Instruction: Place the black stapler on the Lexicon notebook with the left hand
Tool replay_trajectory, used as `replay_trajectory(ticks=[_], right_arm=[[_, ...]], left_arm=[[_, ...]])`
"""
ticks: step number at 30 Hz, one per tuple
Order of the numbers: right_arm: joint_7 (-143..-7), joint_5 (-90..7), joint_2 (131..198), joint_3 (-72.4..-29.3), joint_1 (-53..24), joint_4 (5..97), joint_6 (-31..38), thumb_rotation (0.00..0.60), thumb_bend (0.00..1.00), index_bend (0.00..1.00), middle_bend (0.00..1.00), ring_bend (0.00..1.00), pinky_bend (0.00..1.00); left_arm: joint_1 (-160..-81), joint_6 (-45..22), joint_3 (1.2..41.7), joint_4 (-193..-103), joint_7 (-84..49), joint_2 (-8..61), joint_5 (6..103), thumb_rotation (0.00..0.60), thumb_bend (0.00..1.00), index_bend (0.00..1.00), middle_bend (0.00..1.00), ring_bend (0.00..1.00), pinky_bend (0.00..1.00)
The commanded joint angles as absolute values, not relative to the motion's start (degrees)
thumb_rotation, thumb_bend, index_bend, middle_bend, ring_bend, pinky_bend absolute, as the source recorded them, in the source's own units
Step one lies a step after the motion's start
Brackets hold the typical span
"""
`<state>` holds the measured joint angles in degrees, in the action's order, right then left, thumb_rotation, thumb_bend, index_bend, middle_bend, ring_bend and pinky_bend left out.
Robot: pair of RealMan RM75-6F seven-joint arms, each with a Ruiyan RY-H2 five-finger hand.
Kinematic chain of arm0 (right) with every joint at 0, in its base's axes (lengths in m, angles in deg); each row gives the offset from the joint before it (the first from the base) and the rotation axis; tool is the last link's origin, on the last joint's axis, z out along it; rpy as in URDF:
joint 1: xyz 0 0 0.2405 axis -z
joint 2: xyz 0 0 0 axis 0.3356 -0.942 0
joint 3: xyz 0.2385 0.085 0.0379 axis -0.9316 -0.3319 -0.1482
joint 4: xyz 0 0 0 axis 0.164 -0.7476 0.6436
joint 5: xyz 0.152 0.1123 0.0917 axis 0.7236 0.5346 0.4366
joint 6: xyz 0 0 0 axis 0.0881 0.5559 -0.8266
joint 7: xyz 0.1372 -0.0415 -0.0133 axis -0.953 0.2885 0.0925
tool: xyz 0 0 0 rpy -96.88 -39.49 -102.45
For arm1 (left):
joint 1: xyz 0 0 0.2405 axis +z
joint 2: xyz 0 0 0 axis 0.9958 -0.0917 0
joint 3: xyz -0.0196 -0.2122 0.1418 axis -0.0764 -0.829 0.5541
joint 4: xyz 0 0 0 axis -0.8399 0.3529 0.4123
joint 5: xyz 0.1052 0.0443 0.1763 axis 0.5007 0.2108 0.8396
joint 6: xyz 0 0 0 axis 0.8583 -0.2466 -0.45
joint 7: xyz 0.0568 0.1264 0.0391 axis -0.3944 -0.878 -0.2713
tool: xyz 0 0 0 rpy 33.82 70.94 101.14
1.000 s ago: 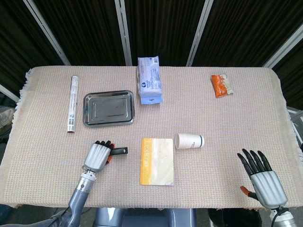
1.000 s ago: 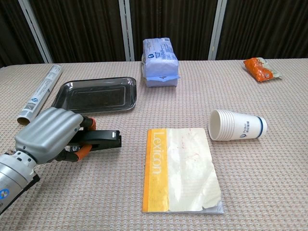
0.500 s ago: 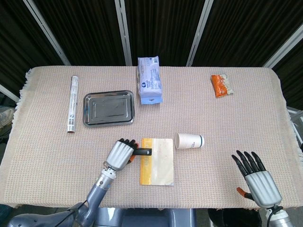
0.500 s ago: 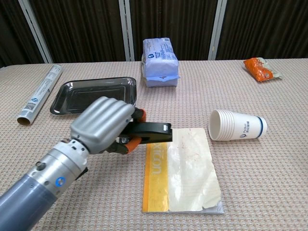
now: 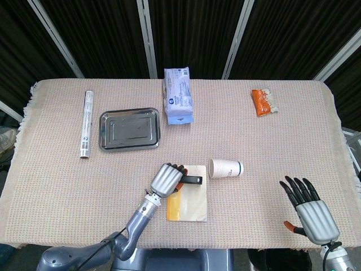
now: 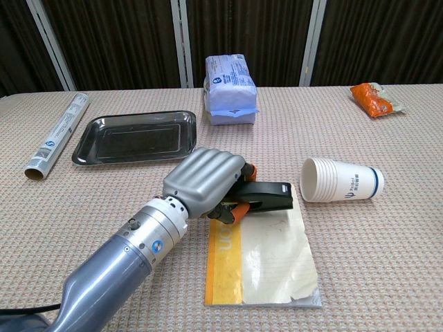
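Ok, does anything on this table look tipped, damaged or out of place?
The stack of paper cups lies on its side beside the Lexicon notebook, whose near right corner looks torn. Nothing has spilled.

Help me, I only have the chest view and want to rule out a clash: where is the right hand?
Observer: The right hand hangs over the near right edge of the table, fingers spread, holding nothing.
Operator: Is the stapler truly over the notebook?
Observer: From above, yes. The black stapler in the left hand crosses the far end of the Lexicon notebook, and its tip stops short of the paper cup.
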<state>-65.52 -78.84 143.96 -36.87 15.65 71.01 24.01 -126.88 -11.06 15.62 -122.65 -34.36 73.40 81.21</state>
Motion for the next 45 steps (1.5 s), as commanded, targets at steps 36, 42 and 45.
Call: replay_trajectory(ticks=[36,42,45], right_arm=[[-60.93,-75.82,145.84,-38.15,15.92,71.42,23.79,0.600,0.03,0.00,0.00,0.00,0.00],[-59.70,-75.09,146.40,-38.20,15.43,71.87,22.36,0.600,0.03,0.00,0.00,0.00,0.00],[-59.48,-74.43,146.53,-38.56,15.13,72.02,21.87,0.600,0.03,0.00,0.00,0.00,0.00]], left_arm=[[-97.01,-45.31,36.24,-176.47,-68.28,26.55,85.91,0.600,0.11,0.00,0.02,0.06,0.16],[-90.79,-50.64,36.47,-170.75,-56.32,26.37,83.48,0.600,0.12,0.00,0.01,0.05,0.15],[-90.21,-47.99,35.88,-171.01,-54.43,24.86,80.05,0.600,0.13,0.00,0.01,0.03,0.14]])
